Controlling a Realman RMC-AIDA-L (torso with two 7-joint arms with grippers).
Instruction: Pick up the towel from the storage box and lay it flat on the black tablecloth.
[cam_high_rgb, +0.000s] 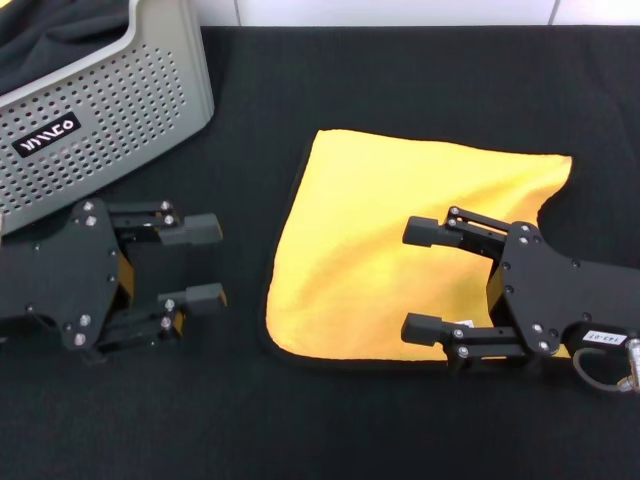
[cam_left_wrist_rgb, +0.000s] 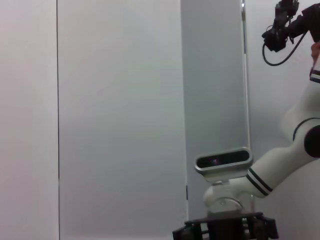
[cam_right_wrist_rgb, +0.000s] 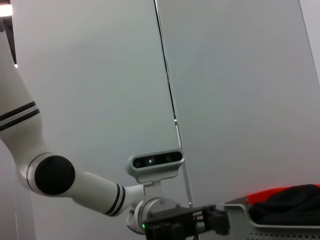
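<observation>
The yellow-orange towel (cam_high_rgb: 400, 240) lies spread on the black tablecloth (cam_high_rgb: 330, 420), right of centre, its far right corner curled. My right gripper (cam_high_rgb: 422, 278) is open over the towel's near right part, holding nothing. My left gripper (cam_high_rgb: 203, 262) is open and empty over the tablecloth, left of the towel and just in front of the storage box (cam_high_rgb: 110, 120). The light grey perforated box stands at the far left and also shows in the right wrist view (cam_right_wrist_rgb: 280, 220).
A plain black fabric bundle (cam_high_rgb: 60, 35) lies inside the box; it also shows in the right wrist view (cam_right_wrist_rgb: 290, 197). The wrist views show white walls, the other arm and its wrist camera.
</observation>
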